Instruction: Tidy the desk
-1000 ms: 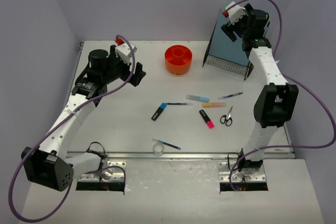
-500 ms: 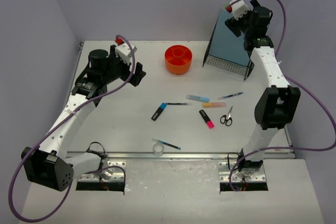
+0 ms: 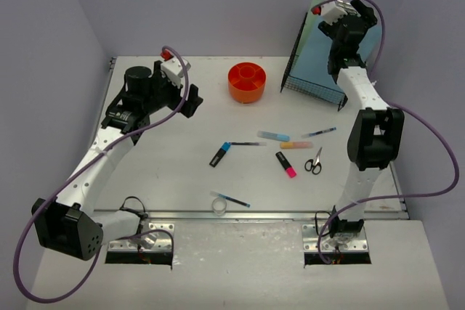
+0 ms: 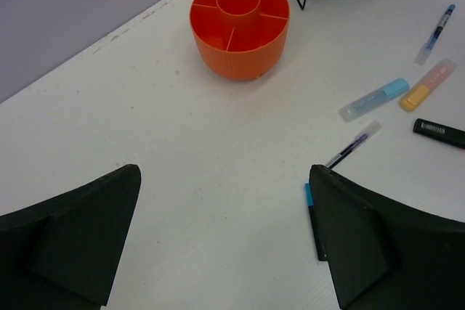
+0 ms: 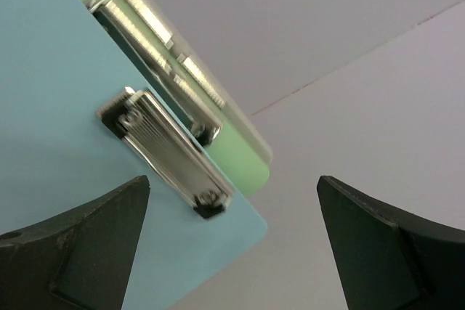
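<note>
Wide and empty at left claw (image 4: 224,179) and right claw (image 5: 234,183). Well below the left one, on the worktop (image 4: 182,136): blue-capped marker (image 4: 314,223), seemingly lengthwise to the reach.

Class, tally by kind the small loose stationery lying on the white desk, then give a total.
Highlighters: 4
Pens: 3
Scissors: 1
Tape roll: 1
Total: 9
</note>
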Tool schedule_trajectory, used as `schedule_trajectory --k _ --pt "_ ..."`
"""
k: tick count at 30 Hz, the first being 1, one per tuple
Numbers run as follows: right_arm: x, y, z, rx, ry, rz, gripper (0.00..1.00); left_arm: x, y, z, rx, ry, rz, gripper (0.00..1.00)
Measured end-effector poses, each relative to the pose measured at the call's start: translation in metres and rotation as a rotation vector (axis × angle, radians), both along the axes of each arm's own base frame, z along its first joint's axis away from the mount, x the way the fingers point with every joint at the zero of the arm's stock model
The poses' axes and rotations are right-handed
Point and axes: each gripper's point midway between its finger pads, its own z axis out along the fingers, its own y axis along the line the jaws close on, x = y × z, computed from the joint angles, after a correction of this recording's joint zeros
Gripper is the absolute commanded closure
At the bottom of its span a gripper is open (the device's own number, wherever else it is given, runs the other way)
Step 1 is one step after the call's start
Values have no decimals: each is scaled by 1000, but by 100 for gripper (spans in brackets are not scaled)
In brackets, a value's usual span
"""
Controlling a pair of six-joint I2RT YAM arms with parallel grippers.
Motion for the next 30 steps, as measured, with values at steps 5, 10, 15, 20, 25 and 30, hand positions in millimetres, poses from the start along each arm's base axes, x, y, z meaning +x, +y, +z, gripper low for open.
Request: schedule_trajectory --k 5,10,15,20,25,30 --pt "1 13 -15 22 27 20 1 1 0 7 -4 -14 0 0" --pt "-21 39 2 126 70 141 1 2 -1 14 -15 -23 2 0" --pt "-74 66 74 256 1 293 1 1 -3 15 -28 -7 -5 0" --pt "-138 99 125 374 -19 476 2 -5 -8 11 -27 17 -46 6" --pt "-190 128 114 502 77 607 7 -17 -14 -2 -11 60 -109 13" --pt "-215 136 32 637 276 578 19 -26 -10 -38 36 153 -115 18"
